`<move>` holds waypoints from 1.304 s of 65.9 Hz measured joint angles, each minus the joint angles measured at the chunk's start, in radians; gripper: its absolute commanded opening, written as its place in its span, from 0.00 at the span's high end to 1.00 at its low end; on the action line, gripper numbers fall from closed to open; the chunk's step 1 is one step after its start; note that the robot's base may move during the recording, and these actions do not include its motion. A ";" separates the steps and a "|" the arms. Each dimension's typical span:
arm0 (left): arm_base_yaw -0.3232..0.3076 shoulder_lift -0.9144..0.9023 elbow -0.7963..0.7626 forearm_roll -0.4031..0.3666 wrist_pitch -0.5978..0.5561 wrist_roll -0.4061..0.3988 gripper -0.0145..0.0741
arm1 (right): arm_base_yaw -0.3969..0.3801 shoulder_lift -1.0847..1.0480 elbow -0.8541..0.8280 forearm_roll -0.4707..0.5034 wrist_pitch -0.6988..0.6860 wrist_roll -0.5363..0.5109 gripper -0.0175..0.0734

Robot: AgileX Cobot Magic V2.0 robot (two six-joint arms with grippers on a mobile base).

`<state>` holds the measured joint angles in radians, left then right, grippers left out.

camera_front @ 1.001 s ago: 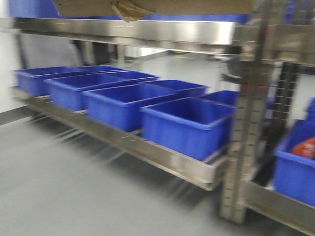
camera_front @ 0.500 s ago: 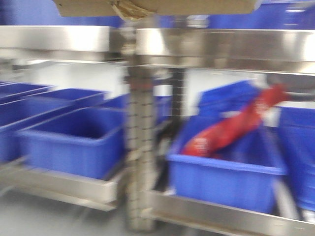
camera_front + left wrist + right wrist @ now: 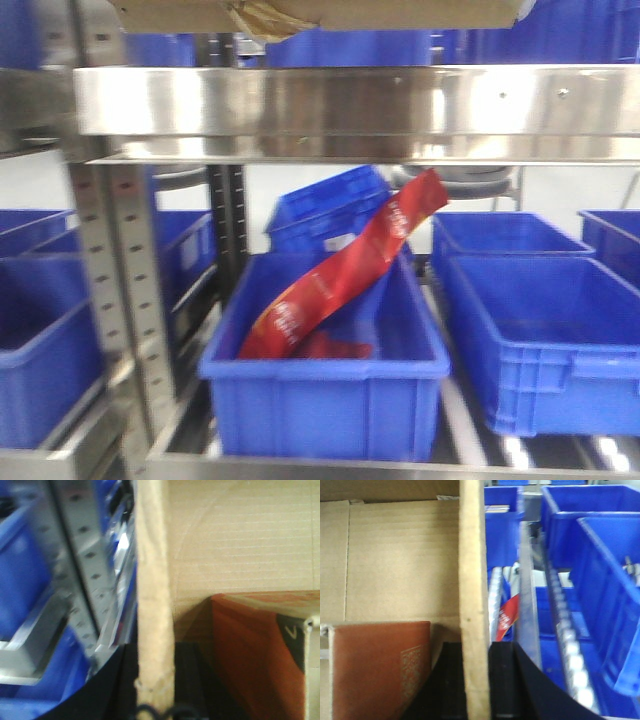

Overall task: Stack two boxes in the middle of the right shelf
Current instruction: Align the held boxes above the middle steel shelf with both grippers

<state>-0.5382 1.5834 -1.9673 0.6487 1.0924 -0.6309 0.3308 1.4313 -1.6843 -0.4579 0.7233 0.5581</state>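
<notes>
The front view has swung rightward and the blur has cleared: the shelf (image 3: pixel 350 100) of the right bay now sits square and level across it, but the base still has to drive forward before the placing can begin. The large box (image 3: pixel 320 12) is held short of the shelf, not yet on it. Below stands a blue bin (image 3: pixel 320 390) holding a red packet (image 3: pixel 340 270). The right pincer (image 3: pixel 476 680) is clenched on the box's wall. The left pincer (image 3: pixel 152 705), in a blurred view, appears clamped likewise.
</notes>
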 measured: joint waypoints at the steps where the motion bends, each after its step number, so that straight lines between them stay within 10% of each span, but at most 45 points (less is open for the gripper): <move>1: 0.000 0.000 0.000 0.000 0.000 0.000 0.96 | 0.000 0.000 0.000 0.000 0.000 0.000 0.98; 86: 0.000 0.000 0.000 0.008 0.000 0.000 0.96 | 0.000 0.000 0.000 0.000 -0.004 0.000 0.98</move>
<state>-0.5382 1.5834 -1.9673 0.6571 1.0924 -0.6309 0.3308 1.4313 -1.6843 -0.4579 0.7196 0.5581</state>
